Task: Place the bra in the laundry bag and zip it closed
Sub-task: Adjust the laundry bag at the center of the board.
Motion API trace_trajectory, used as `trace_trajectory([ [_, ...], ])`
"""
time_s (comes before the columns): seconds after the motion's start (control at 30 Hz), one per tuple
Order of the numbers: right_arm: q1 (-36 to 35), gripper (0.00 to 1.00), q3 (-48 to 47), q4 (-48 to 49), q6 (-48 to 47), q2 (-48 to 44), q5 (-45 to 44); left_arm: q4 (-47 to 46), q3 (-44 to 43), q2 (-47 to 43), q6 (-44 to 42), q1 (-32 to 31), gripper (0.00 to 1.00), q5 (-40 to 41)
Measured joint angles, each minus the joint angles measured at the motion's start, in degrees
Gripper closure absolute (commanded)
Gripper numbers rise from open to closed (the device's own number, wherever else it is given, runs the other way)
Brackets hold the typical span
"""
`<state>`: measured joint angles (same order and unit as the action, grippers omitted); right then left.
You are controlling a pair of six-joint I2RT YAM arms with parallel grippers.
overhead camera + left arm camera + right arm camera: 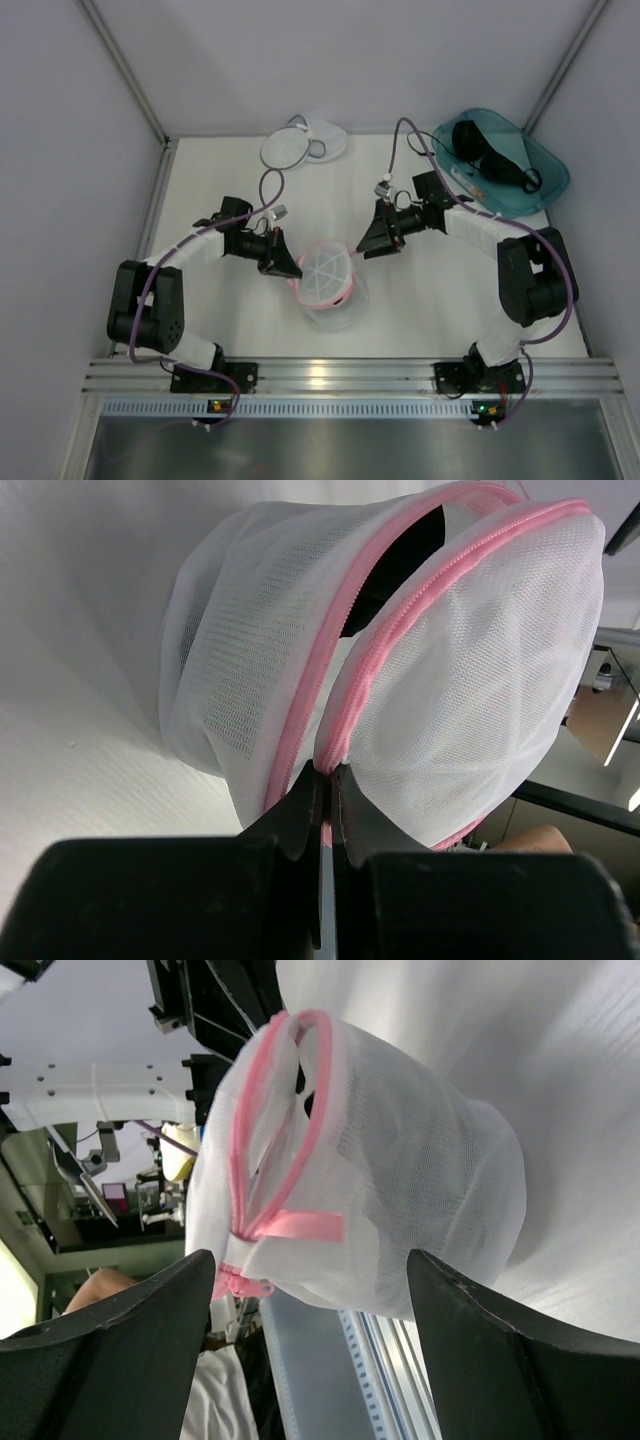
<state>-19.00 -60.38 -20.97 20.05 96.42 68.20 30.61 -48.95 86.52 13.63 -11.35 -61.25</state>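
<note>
The wrist views catch the bra, a black lump in the pink-rimmed bag; up close the left gripper [327, 775] pinches the zip edge of the pink-rimmed bag [480, 700], right gripper [310, 1262] spread wide.

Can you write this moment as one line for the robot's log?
left claw: shut on zip of pink-rimmed bag | right claw: open, near it | bra: in pink-rimmed bag | laundry bag: the pink-rimmed one

bra [468, 137]: black cloth | teal bin [548, 168]: glossy plastic | pink-rimmed bag [480, 700]: white mesh
</note>
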Motion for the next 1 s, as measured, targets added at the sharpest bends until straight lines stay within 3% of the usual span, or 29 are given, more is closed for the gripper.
trace_trajectory([
  [0.47,-4.15,0.18,-1.88,-0.94,2.75,-0.57,-1.75,1.01,-1.01,-0.02,-1.66,0.00,1.00,3.06],
  [0.7,-5.79,0.31,-1.90,-0.52,4.68,-0.57,-1.73,1.40,-1.33,-0.02,-2.23,0.00,1.00,4.55],
  [1.0,-5.42,0.25,-4.90,-3.89,3.19,-0.79,-3.41,1.99,-1.64,-0.17,-2.67,0.00,1.00,5.49],
])
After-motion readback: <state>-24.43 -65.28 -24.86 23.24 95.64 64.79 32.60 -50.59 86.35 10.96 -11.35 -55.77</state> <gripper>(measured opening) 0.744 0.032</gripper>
